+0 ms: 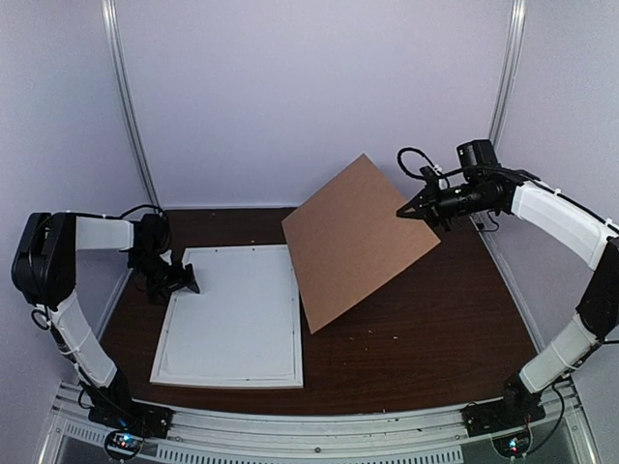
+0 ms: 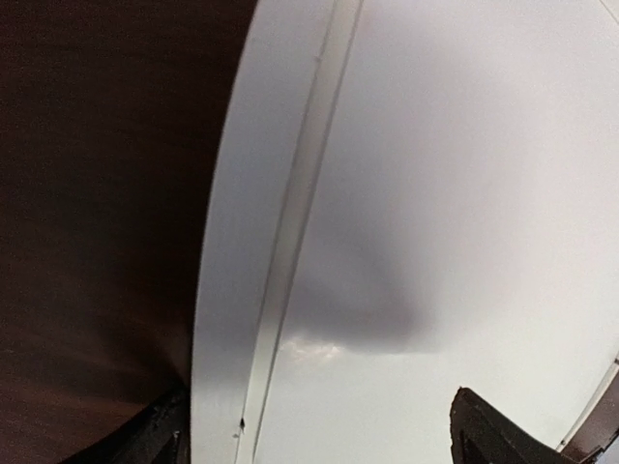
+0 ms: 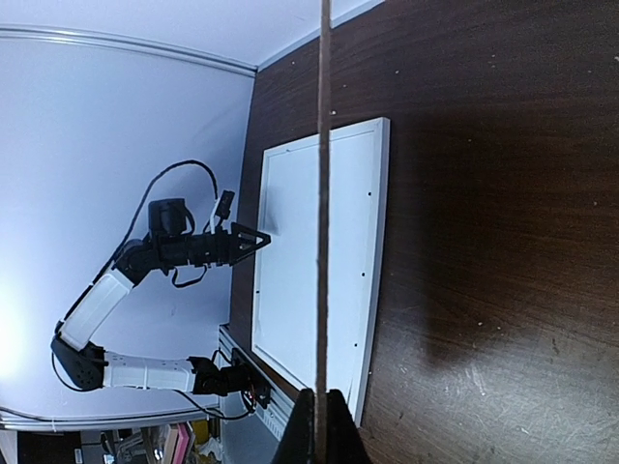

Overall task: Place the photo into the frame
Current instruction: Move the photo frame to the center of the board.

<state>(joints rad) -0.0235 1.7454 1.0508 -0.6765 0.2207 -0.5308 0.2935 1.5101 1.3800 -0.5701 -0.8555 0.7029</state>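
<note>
The white frame [image 1: 227, 380] lies flat on the dark table, left of centre, with a plain white surface [image 2: 464, 193] filling its inside. No photo picture shows in any view. My left gripper [image 1: 189, 280] is open and low over the frame's left rim [image 2: 227, 290], one finger outside the rim and the other over the white inside. My right gripper [image 1: 411, 208] is shut on the corner of a brown backing board [image 1: 358, 237], which it holds tilted in the air to the right of the frame. The right wrist view shows the board edge-on [image 3: 322, 193] between the pads.
The board's lower corner hangs close to the frame's right rim [image 3: 377, 242]. Bare dark table [image 1: 435, 319] stretches to the right and front. Pale walls and metal posts enclose the table. The left arm [image 3: 193, 246] reaches in from the table's left side.
</note>
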